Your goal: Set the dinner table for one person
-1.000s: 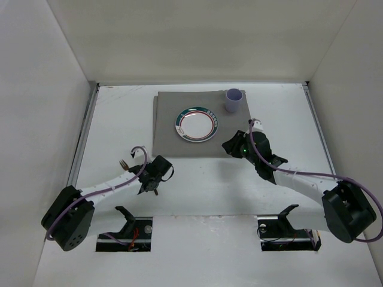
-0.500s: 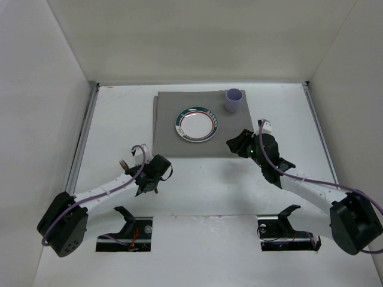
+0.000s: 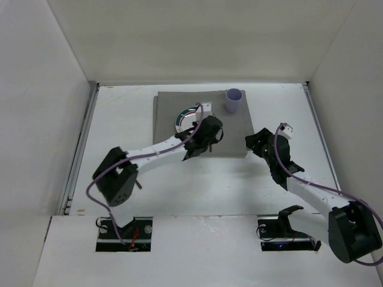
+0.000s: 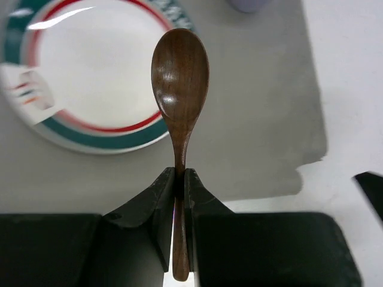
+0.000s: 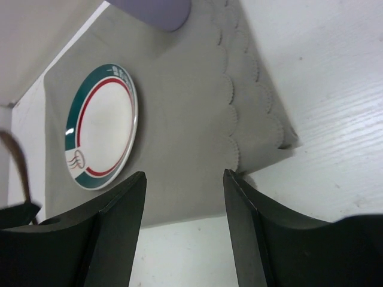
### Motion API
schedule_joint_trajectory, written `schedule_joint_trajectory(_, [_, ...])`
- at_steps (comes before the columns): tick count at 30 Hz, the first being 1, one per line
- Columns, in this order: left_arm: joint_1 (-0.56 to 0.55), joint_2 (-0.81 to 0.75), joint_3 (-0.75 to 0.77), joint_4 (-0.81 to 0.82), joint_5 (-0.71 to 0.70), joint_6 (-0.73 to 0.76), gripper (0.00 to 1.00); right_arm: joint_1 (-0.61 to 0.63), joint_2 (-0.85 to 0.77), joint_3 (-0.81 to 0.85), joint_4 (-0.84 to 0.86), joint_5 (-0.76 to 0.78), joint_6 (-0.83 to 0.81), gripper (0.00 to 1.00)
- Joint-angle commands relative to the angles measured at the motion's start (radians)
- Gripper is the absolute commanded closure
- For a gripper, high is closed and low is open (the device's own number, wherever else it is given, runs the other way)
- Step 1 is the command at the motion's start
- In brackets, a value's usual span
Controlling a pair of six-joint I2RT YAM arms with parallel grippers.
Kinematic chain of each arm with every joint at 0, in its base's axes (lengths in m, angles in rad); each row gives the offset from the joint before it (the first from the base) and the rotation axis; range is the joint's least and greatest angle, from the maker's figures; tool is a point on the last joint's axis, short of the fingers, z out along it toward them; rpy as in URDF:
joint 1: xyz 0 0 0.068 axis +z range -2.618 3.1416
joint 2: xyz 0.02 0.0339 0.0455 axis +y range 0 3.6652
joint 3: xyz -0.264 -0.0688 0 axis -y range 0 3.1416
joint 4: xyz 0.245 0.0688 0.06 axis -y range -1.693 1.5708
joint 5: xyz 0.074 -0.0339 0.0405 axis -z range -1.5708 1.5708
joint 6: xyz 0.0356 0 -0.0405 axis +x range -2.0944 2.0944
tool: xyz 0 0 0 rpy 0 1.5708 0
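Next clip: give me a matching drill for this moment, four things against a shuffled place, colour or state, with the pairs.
Things:
1. spoon
2. plate
3. cup
4. right gripper

Place, colour or state:
a. open, nothing between the jaws
b. on the far right corner of the mat
c. clamped in the left gripper
d. teal and red rim

Pairs: 1-c, 2-d, 3-b, 4-a
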Motion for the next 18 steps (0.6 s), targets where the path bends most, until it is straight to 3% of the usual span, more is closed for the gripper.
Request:
schedule_joint_trajectory(1, [-0.002, 0.148, 0.180, 0.072, 0.101, 0.125, 0.93, -0.003, -0.016, -0.009, 0.018, 0.074, 0.021, 0.40])
schedule_joint_trajectory(9, [0.020, 0.434, 0.507, 0.035, 0.150, 0.122, 0.93, -0.006, -0.031, -0.014, 0.018, 0.064, 0.027, 0.40])
schedule_joint_trajectory(18, [0.044, 0.577, 0.582, 0.030, 0.157, 0.022, 0.93, -0.006, -0.042, -0.009, 0.020, 0.053, 0.020, 0.40])
